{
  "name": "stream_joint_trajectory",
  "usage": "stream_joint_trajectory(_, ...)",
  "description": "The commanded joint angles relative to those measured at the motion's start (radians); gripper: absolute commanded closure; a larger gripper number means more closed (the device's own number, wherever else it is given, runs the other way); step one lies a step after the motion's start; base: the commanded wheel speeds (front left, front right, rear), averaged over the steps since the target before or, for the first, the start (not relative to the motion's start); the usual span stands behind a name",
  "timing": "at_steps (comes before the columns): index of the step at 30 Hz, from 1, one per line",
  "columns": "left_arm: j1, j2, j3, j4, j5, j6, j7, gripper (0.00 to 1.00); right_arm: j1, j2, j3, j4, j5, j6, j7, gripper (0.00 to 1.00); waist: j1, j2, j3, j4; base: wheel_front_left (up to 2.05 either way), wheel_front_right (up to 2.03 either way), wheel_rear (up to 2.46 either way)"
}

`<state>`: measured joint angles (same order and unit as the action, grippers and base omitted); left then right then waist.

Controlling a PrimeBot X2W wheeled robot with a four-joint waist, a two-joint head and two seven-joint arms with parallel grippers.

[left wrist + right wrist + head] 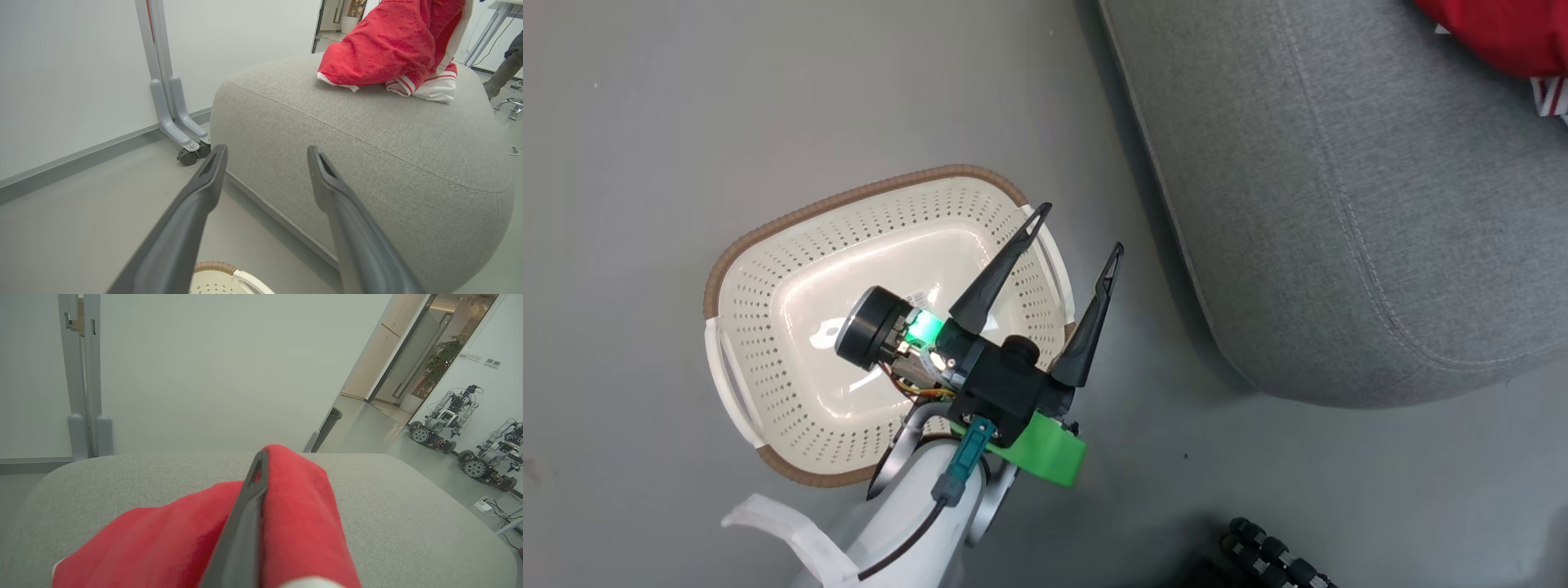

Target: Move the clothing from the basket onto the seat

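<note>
The cream basket (768,327) with its brown rim stands on the grey floor, and nothing lies inside it. My left gripper (1082,228) hangs open over the basket's right handle, fingers pointing toward the grey seat (1339,204). In the left wrist view the open left gripper (266,149) faces the seat (367,171), with the basket's rim (216,267) just below. Red clothing (380,45) with striped trim lies heaped on the seat's far end and rises out of view. My right gripper (260,455) is shut on that clothing (302,506) above the seat (408,506). A corner of the clothing (1494,28) also shows.
A white partition on wheeled feet (184,134) stands behind the seat. Beyond it, two wheeled robots (445,420) sit near a doorway. A dark ribbed object (1278,555) lies on the floor near the head view's bottom edge. Open floor surrounds the basket.
</note>
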<state>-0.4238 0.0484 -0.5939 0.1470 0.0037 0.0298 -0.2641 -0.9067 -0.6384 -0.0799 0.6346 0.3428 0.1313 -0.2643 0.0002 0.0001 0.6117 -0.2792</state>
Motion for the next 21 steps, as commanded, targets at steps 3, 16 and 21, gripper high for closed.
stream_joint_trajectory(3, -0.004, 0.01, -0.012, 0.011, 0.007, 0.004, 0.0, 0.0, -0.016, 0.007, 0.02, 0.052, 0.021, -0.001, 0.0, 1.0, -0.0002, -0.0001, 0.06, 0.055, 0.0, 0.0, 0.0)
stream_joint_trajectory(16, -0.003, 0.014, -0.018, 0.02, -0.01, 0.024, 0.0, 0.0, 0.015, 0.003, 0.303, 0.189, 0.175, -0.001, 0.0, 0.2, -0.0002, -0.0001, 0.039, 0.053, 0.0, 0.0, 0.0)
stream_joint_trajectory(21, 0.013, 0.016, -0.012, 0.025, -0.028, 0.016, 0.0, 0.0, 0.033, -0.007, 0.319, 0.202, 0.194, -0.001, 0.001, 0.0, -0.0002, -0.0001, -0.01, 0.045, 0.0, 0.0, 0.0)
